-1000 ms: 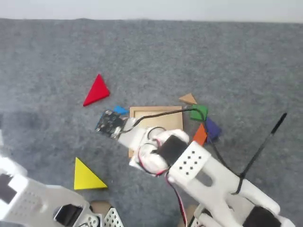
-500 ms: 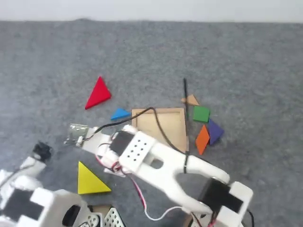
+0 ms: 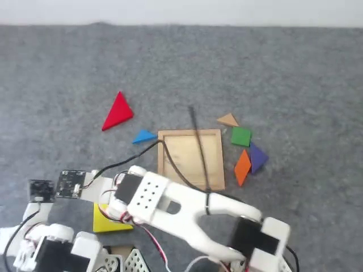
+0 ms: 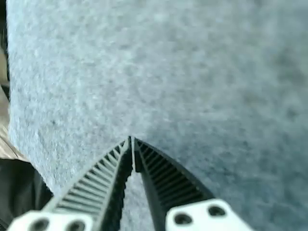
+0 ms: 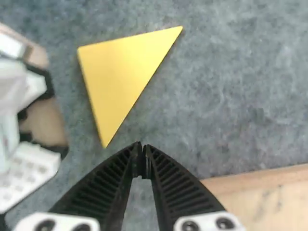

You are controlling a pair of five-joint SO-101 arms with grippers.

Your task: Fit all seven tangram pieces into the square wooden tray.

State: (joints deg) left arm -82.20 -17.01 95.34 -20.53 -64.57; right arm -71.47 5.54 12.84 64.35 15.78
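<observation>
Swinging away from the empty tray (image 3: 178,161), my right jaws, closed on nothing, now hover by the yellow triangle (image 3: 110,222) lower left, likely my first pick; left jaws closed too.

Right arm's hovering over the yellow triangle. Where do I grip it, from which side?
The yellow triangle lies flat on the felt, so come from above. Open the shut right gripper and probably pinch across the narrow corner nearest its tips, one finger per edge.
</observation>
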